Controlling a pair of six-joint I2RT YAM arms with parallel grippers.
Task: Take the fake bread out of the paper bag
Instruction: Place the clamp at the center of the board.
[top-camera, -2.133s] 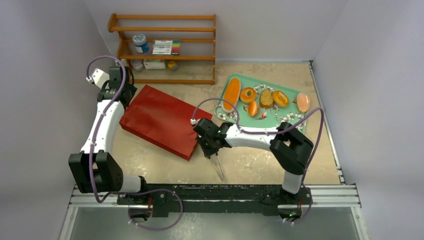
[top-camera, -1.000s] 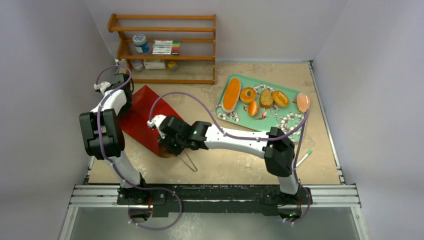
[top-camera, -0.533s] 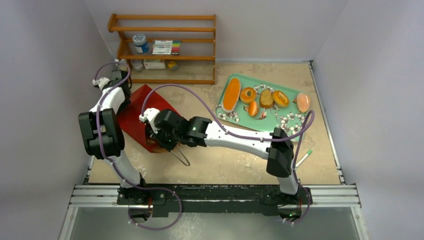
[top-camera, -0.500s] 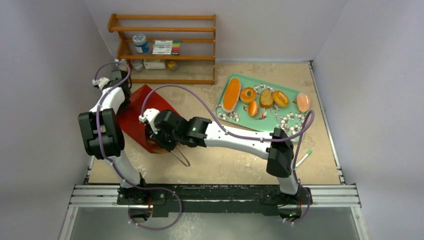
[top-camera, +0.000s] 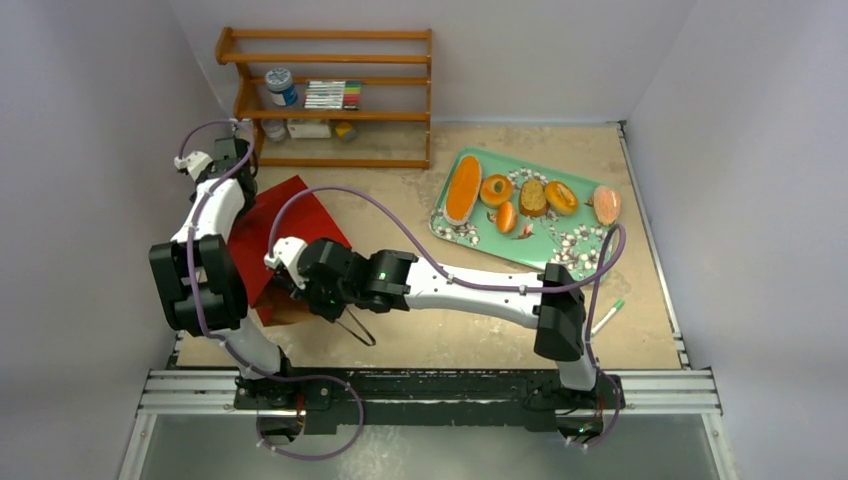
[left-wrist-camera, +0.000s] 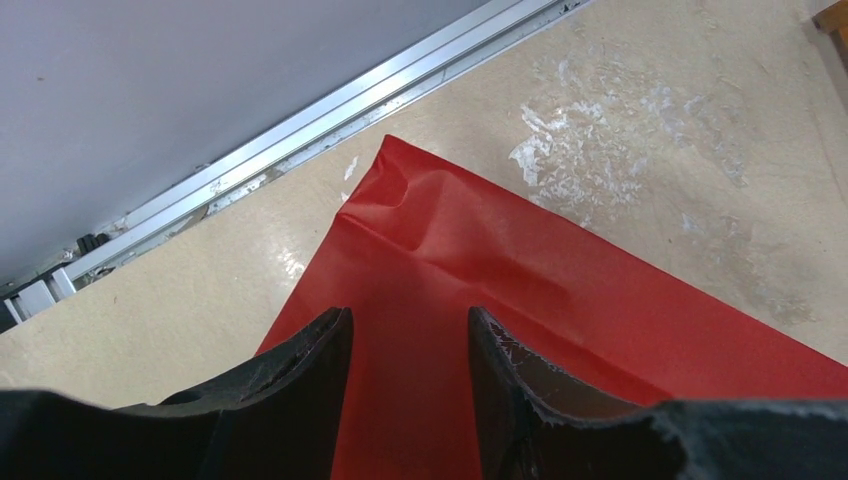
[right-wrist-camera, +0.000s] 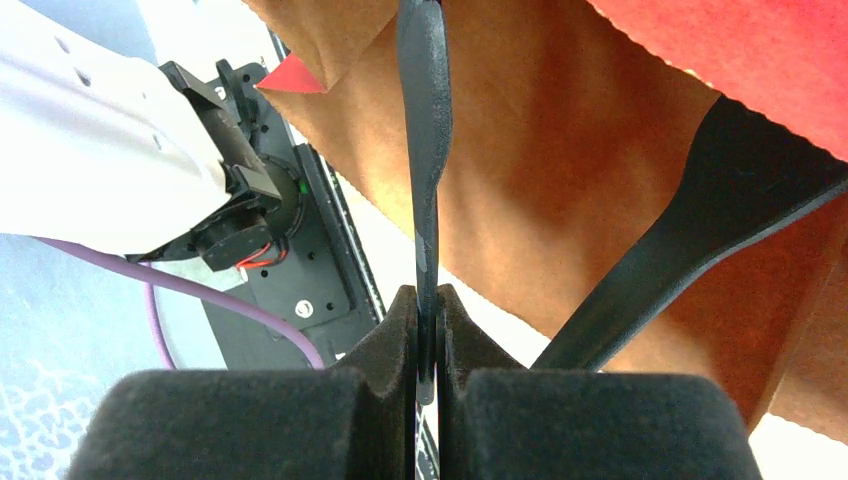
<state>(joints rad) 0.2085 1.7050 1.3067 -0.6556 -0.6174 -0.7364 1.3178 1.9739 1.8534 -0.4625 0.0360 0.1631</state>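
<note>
The red paper bag lies at the left, its brown kraft mouth facing the near edge. My right gripper is shut on one arm of black tongs at the bag's mouth; the tongs reach into the kraft inside. No bread shows inside the bag. My left gripper is open over the bag's far corner, red paper showing between the fingers. Several fake bread pieces lie on the green tray: a long loaf, a bun and a slice.
A wooden shelf with jars and boxes stands at the back left. One more bread piece sits at the tray's right end. A green-and-white pen lies near the right arm's base. Walls close in left and right.
My right arm has swung left with the tongs from the table's middle to the bag's mouth. The bag has shifted left and bunched up. My left arm has drawn closer to the left wall.
</note>
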